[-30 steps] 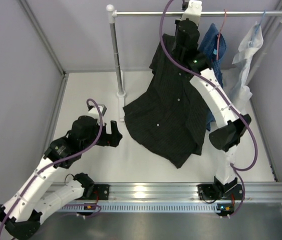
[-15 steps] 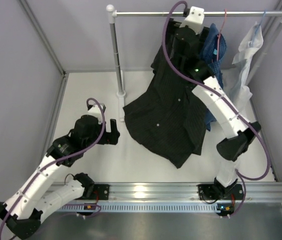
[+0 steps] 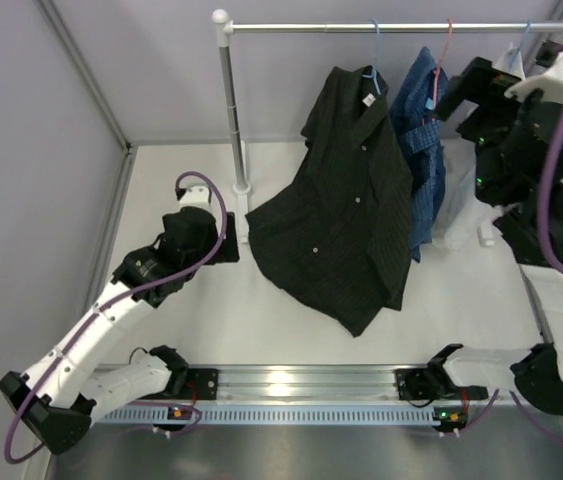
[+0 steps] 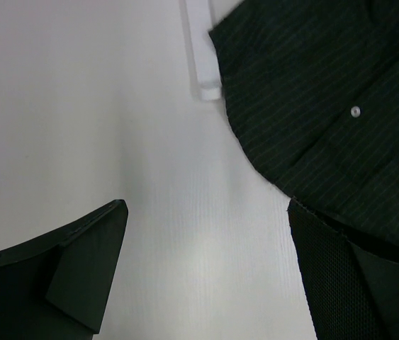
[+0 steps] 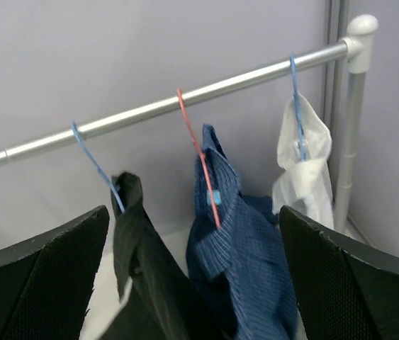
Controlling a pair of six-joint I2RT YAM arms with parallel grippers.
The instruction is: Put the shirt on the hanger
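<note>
The shirt (image 3: 346,210) is being carried by the hanger (image 3: 373,45) on the rail (image 3: 291,27) ahead of the right gripper (image 5: 193,216), which is being held spread and empty, collar pointing up, long axis running down to a hem just beside the likewise spread, empty left gripper (image 4: 206,209).

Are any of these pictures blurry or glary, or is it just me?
Top view: even light, glare spot on the base rail; the shirt reads nearly flat black. Left wrist view: table washed out white, shirt pinstripes sharp. Right wrist view: slightly soft, dark fingers looming in both corners.
</note>
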